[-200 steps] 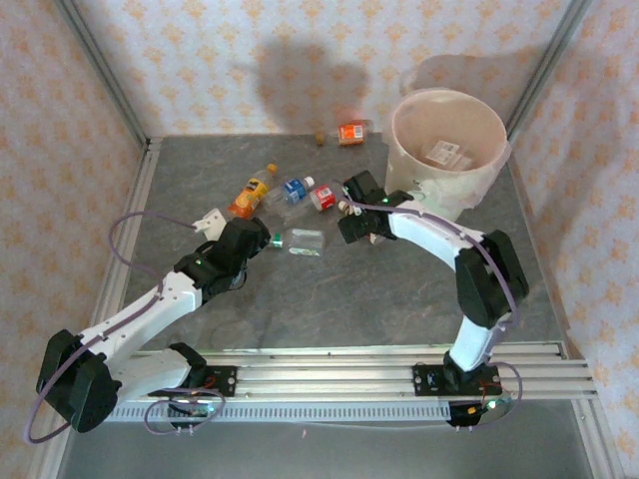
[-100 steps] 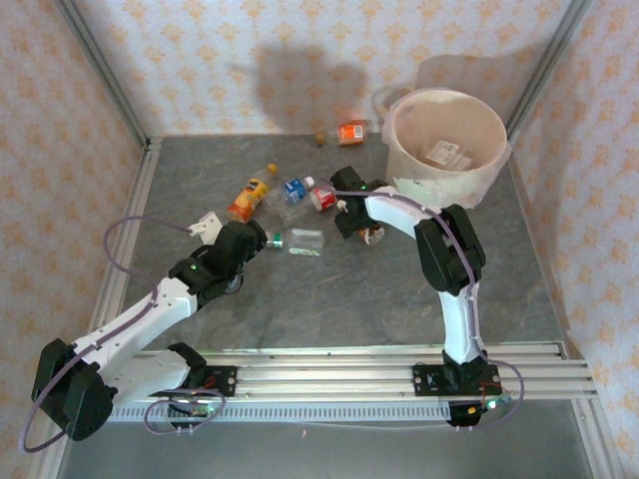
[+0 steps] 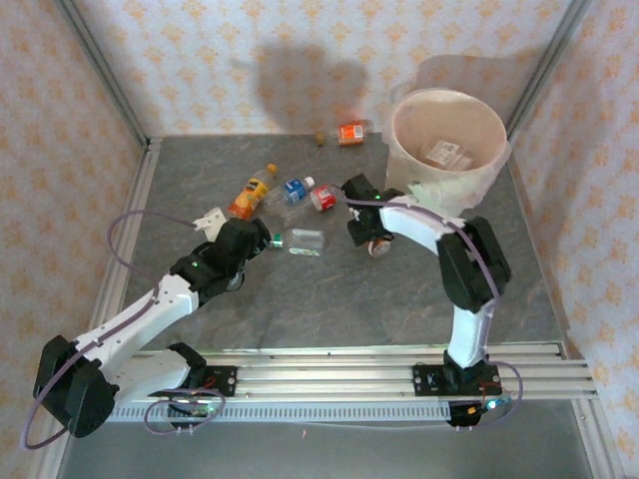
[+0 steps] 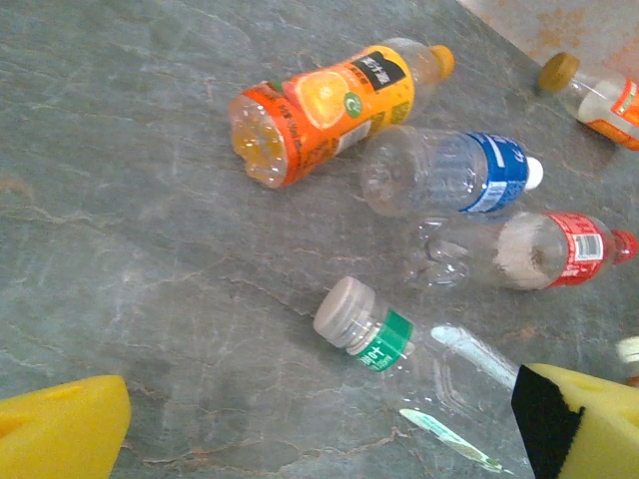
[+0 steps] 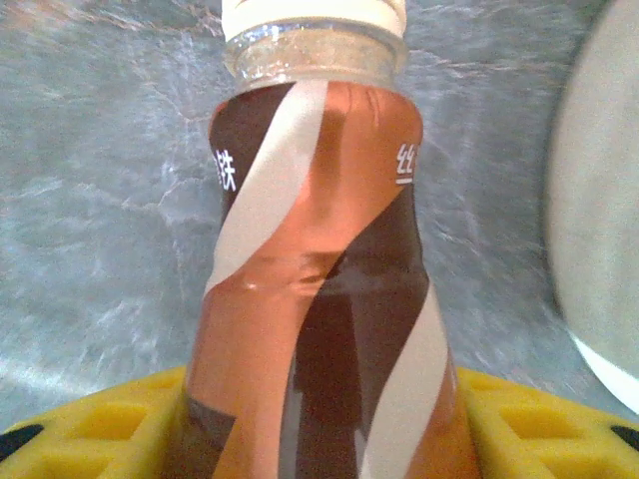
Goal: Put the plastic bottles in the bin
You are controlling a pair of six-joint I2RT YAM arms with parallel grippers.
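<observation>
Six small plastic bottles (image 3: 252, 191) and one big cream round bin (image 3: 464, 185) share the grey bench (image 3: 329, 299). The right hand (image 5: 319, 424) has closed its yellow pads (image 5: 100, 429) on the brown-and-white striped bottle (image 5: 319, 299), near the bin. The left hand (image 4: 319, 424) gapes wide and empty over the green-labelled clear bottle (image 4: 399, 349).

From above and behind, one camera looks down on the bench (image 3: 329, 299); wrist cameras sit close — the left shares the orange-labelled bottle (image 4: 329, 105).
</observation>
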